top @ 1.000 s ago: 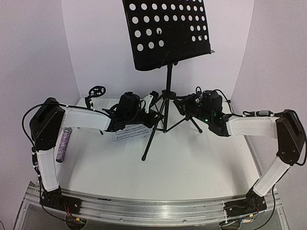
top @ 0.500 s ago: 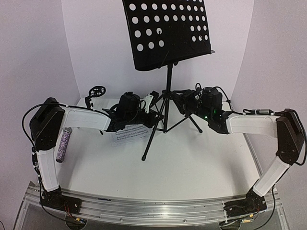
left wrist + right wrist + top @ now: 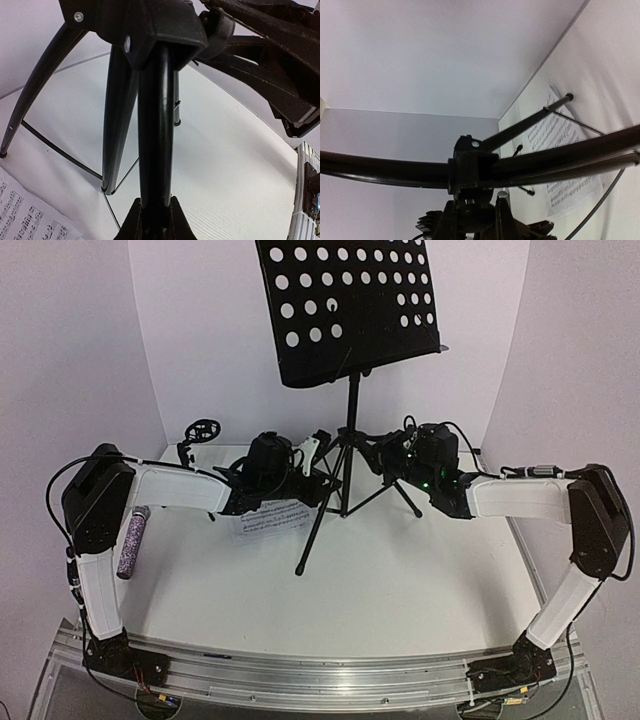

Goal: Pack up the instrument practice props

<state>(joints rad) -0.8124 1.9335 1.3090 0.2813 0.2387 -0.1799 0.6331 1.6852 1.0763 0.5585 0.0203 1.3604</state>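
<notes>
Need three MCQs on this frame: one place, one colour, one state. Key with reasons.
1. Where on the table does the microphone lie? A) near its left edge B) near its right edge C) at its middle
2. What colour is the music stand? A) white B) black C) purple
3. The left gripper is: A) open and empty B) shut on the microphone C) shut on the music stand

Key: 1 A, the top view shows it far left. 2 B, its desk, pole and legs are all black. 3 C, the wrist view shows a black stand tube pinched between its fingers.
</notes>
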